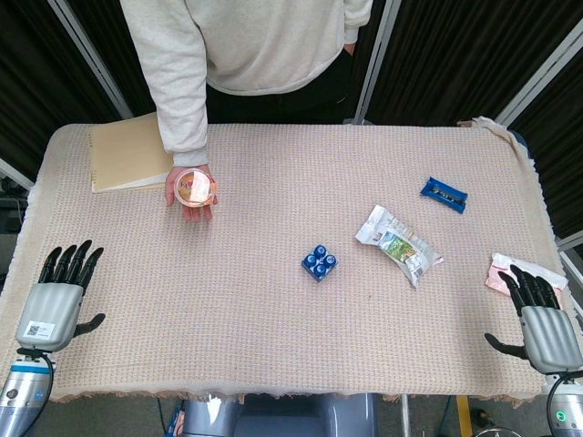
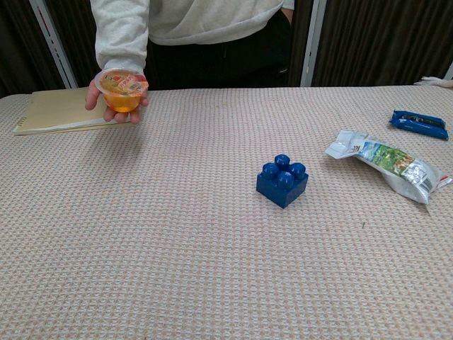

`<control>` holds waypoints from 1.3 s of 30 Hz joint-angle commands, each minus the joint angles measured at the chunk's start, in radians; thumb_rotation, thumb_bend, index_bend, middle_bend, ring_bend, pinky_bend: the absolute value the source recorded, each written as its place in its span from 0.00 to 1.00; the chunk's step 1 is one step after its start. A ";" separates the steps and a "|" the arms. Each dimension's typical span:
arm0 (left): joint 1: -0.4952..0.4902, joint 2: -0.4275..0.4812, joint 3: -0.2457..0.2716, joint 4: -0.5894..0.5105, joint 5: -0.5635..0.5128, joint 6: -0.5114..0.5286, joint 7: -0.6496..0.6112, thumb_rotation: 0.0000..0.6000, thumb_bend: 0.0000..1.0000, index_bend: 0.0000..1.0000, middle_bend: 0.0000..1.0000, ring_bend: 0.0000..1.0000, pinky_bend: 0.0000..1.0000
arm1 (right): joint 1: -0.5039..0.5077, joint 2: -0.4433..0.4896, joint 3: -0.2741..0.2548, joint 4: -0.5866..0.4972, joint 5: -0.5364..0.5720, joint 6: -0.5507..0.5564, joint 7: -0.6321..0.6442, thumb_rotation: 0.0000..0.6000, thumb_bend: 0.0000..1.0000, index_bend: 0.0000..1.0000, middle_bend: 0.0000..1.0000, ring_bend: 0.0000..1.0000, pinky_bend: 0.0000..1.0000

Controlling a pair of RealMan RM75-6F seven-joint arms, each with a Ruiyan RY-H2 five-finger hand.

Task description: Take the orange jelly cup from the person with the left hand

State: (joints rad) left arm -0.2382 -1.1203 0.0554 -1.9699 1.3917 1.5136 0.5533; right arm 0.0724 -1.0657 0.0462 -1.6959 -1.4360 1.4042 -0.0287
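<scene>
Left hand (image 1: pixel 56 293): flat at the near left edge of the tabletop (image 1: pixel 273 346), fingers straight and slightly fanned, thumb out to the side, holding nothing. Grey shell, black fingers. It sits well apart from its target; likely parked, with the reach not yet begun.

Right hand (image 1: pixel 539 319): same posture at the near right edge, fingers apart and empty, fingertips close to a small pink packet (image 1: pixel 496 273). The task gives it no part here.

Orange jelly cup (image 2: pixel 121 88): cradled from below in the person's hand (image 1: pixel 189 193), over the far left part of the tabletop, lifted clear of the cloth. Palm up, fingers cupped under the base, so the rim and sides stay exposed. This reads as an offer. Clear plastic tub, tapered, with translucent orange gel and a printed foil lid. Smooth and probably slippery; the thin wall may give under a hard squeeze.

Just behind it: a tan notebook (image 1: pixel 127 153), flat, at the far left corner.

Further out, mid-tabletop: a blue studded brick (image 2: pixel 282 180), hard plastic. Right of it, a crinkled silver snack packet (image 2: pixel 386 163) and a small blue wrapper (image 1: pixel 444 193). All lie off the likely reach path.

Covering is a coarse woven beige cloth.
</scene>
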 commanded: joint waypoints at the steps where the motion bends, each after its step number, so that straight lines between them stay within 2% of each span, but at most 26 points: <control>1: 0.004 -0.001 -0.001 0.001 0.010 -0.003 0.002 1.00 0.17 0.00 0.00 0.00 0.00 | 0.000 0.000 0.001 0.000 0.001 0.000 0.000 1.00 0.07 0.09 0.00 0.00 0.00; 11: -0.004 0.000 -0.019 -0.019 0.010 -0.036 0.013 1.00 0.17 0.00 0.00 0.00 0.00 | -0.001 0.002 -0.003 -0.007 0.001 -0.004 0.008 1.00 0.07 0.09 0.00 0.00 0.00; 15: -0.055 -0.002 -0.074 -0.055 -0.050 -0.098 0.034 1.00 0.17 0.00 0.00 0.00 0.00 | 0.000 0.003 -0.005 -0.007 -0.006 -0.003 0.004 1.00 0.07 0.09 0.00 0.00 0.00; 20: -0.192 -0.021 -0.220 -0.074 -0.272 -0.218 0.147 1.00 0.18 0.00 0.00 0.00 0.00 | 0.007 0.001 -0.003 -0.008 0.001 -0.017 0.007 1.00 0.07 0.09 0.00 0.00 0.00; 22: -0.267 -0.036 -0.288 -0.069 -0.421 -0.274 0.203 1.00 0.18 0.00 0.00 0.00 0.00 | 0.008 0.002 -0.004 -0.011 0.005 -0.026 0.012 1.00 0.07 0.09 0.00 0.00 0.00; 25: -0.366 -0.060 -0.349 -0.041 -0.609 -0.316 0.297 1.00 0.20 0.00 0.00 0.00 0.00 | 0.009 0.008 -0.006 -0.017 0.012 -0.036 0.021 1.00 0.07 0.09 0.00 0.00 0.00; 30: -0.532 -0.140 -0.409 0.067 -0.866 -0.311 0.471 1.00 0.24 0.00 0.00 0.00 0.00 | 0.008 0.019 -0.008 -0.020 0.014 -0.042 0.043 1.00 0.07 0.09 0.00 0.00 0.00; 32: -0.582 -0.173 -0.420 0.109 -0.928 -0.298 0.516 1.00 0.26 0.00 0.00 0.00 0.00 | 0.008 0.022 -0.009 -0.021 0.014 -0.044 0.055 1.00 0.07 0.09 0.00 0.00 0.00; 39: -0.712 -0.286 -0.460 0.240 -1.037 -0.276 0.565 1.00 0.27 0.04 0.00 0.00 0.00 | 0.011 0.028 -0.008 -0.013 0.022 -0.057 0.083 1.00 0.07 0.09 0.00 0.00 0.00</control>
State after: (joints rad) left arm -0.9120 -1.3691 -0.3796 -1.7696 0.3877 1.2331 1.0997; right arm 0.0826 -1.0387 0.0381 -1.7098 -1.4158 1.3484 0.0527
